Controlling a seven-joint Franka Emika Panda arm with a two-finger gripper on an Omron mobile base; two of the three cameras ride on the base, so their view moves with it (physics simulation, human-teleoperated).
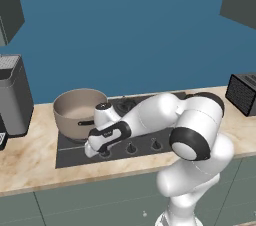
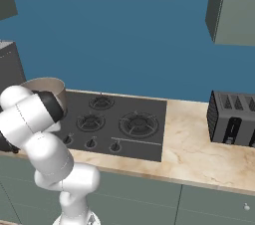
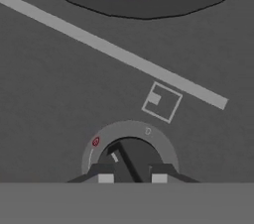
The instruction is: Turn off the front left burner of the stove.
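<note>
— Low in the left base view, what is the hand (image 1: 96, 151) doing?

— It hangs down over the front left corner of the stove (image 1: 70, 151), right at the leftmost knob (image 3: 130, 154) in the row along the near edge. From the hand view, the two fingertips (image 3: 105, 174) stand either side of that knob's ridge, close to it. Whether they actually press on it, I cannot tell.

— Where does the stove sit?

— At the centre of the left base view, set into the marbled worktop (image 1: 30, 162); in the right base view it fills the left middle, with its ringed burners (image 2: 138, 123) showing.

— Anything on it?

— A tan pot (image 1: 77, 110) stands on the left side, just behind the hand. Its dark base arcs across the top of the hand view.

— And around it?

— A grey boxy appliance (image 1: 14, 95) stands at the left edge, and a black toaster (image 2: 231, 118) sits on the worktop at the right, well apart from the stove.
</note>
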